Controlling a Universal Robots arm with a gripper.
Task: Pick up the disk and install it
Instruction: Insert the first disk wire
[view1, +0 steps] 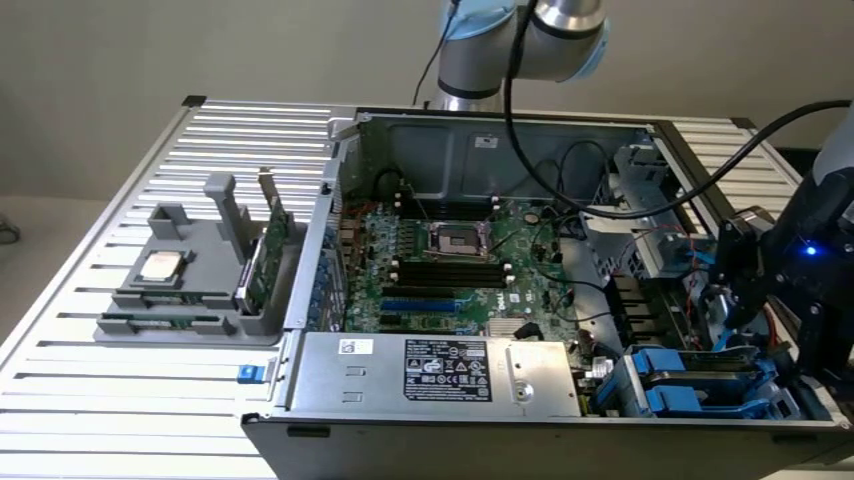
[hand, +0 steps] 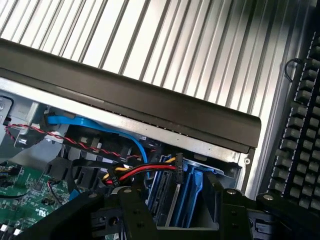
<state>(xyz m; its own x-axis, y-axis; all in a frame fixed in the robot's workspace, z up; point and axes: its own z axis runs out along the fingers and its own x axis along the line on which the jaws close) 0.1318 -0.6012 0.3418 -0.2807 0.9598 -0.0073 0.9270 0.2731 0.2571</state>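
The disk (hand: 192, 192) stands on edge in the drive bay at the case's front corner, its blue carrier bracket and a thin silver edge showing. In the exterior view its blue carrier (view1: 697, 385) sits low at the right, beside the power supply. My gripper (hand: 177, 222) hangs directly over it, with black fingers (hand: 131, 205) on either side and a small gap to the disk. The jaws look open and hold nothing. In the exterior view my gripper (view1: 738, 312) points down into the bay from the right.
Red, yellow, black and blue cables (hand: 140, 170) run close past the bay. The case wall (hand: 150, 100) rises just beside it. A keyboard (hand: 300, 140) lies outside the case. The motherboard (view1: 454, 270), power supply (view1: 441, 370) and a grey tray (view1: 187, 290) with a CPU chip and green card lie to the exterior view's left.
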